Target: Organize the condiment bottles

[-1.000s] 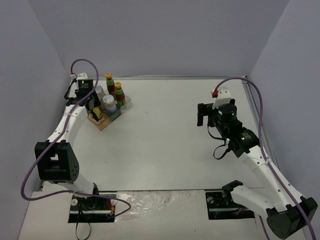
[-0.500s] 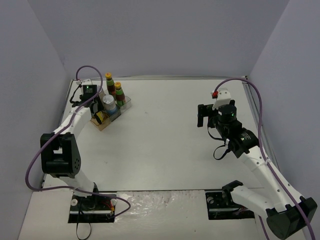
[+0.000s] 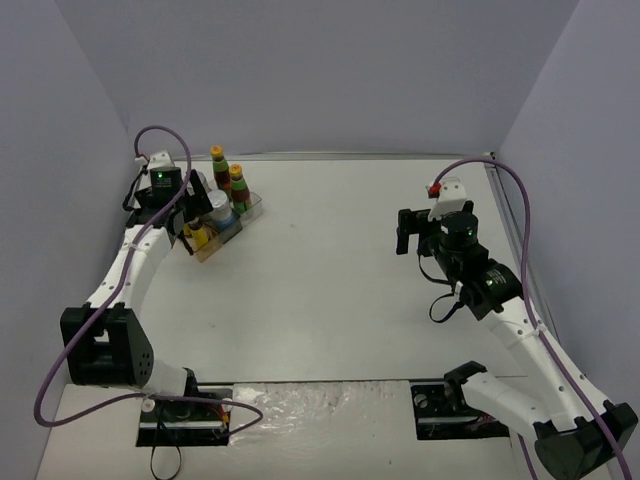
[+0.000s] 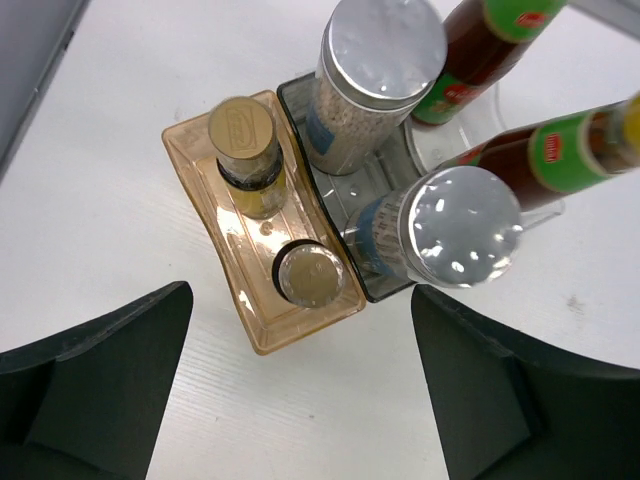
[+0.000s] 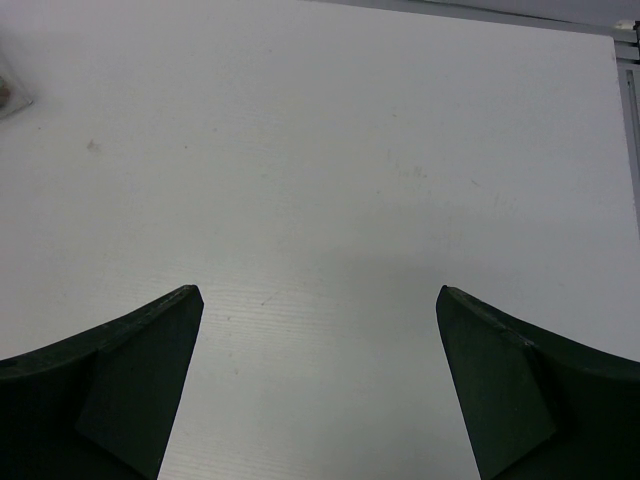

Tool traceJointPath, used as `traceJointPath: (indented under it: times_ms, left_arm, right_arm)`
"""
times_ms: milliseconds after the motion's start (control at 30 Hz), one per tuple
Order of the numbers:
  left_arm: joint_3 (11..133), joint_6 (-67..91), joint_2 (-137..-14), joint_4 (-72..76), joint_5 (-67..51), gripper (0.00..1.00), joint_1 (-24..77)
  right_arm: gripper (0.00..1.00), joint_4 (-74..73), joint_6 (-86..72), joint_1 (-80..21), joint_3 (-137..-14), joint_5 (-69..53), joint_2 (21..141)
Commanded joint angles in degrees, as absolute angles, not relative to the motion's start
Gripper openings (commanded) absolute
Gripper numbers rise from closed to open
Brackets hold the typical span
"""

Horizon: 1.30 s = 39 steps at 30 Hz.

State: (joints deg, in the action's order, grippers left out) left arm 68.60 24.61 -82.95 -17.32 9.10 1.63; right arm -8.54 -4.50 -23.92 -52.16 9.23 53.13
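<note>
- Orange-tinted end of the tray [image 4: 181, 150]: both brown-capped bottles [image 4: 243, 128] stand upright in it, one behind the other, not touching.
- Grey-clear middle section: the 2 silver-lid jars [image 4: 459, 226] sit side by side. The 2 red-label sauces [image 4: 556, 150] are at the far end, beside the jars. Can't tell from the wrist view if their bases are fully seated.
- Whole tray is at the back-left corner of the table [image 3: 340, 270].
- Left gripper [image 4: 298, 298]: hovers over the tray's orange end, jaws spread wide, nothing held, clear of every cap.
- Right gripper [image 5: 318, 300]: also wide open & empty, over bare table well apart from the tray.
- Step, my read: all 6 look grouped by type, so sorting seems done or nrly done. This looks like release/check, not a pick.
- Next move prob. calls for the left arm to lift straight up & back w/o clipping the tall sauces or the near jar lid. If a sauce base isn't seated, a light nudge first.
</note>
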Motion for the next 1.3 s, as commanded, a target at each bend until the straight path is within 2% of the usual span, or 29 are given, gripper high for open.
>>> traceJointPath:
  times_ms: [0, 233, 400, 833, 1267]
  left_arm:
    - [70.40, 23.23, -71.19, -21.31, 6.35, 0.94, 1.67]
    - [70.75, 18.70, -59.09, -31.13, -0.81, 0.97, 1.67]
    - [66.13, 18.04, -47.33, -33.84, -3.70, 0.97, 1.67]
    - [53.77, 17.19, -29.20, -39.71, -0.53, 0.97, 1.58]
    - [44.12, 18.72, -17.13, -36.00, 1.62, 0.97, 1.67]
  right_arm:
    - [1.00, -5.98, -5.18, -23.47, -56.32, 12.63, 50.81]
    - [1.00, -6.24, -4.70, -23.40, -60.21, 15.67, 47.12]
    - [1.00, -7.13, -4.80, -23.38, -60.76, 16.90, 43.58]
    - [1.00, -11.29, -3.25, -23.55, -50.31, 16.43, 24.16]
    - [1.00, -15.03, -5.21, -26.74, -44.30, 20.25, 18.11]
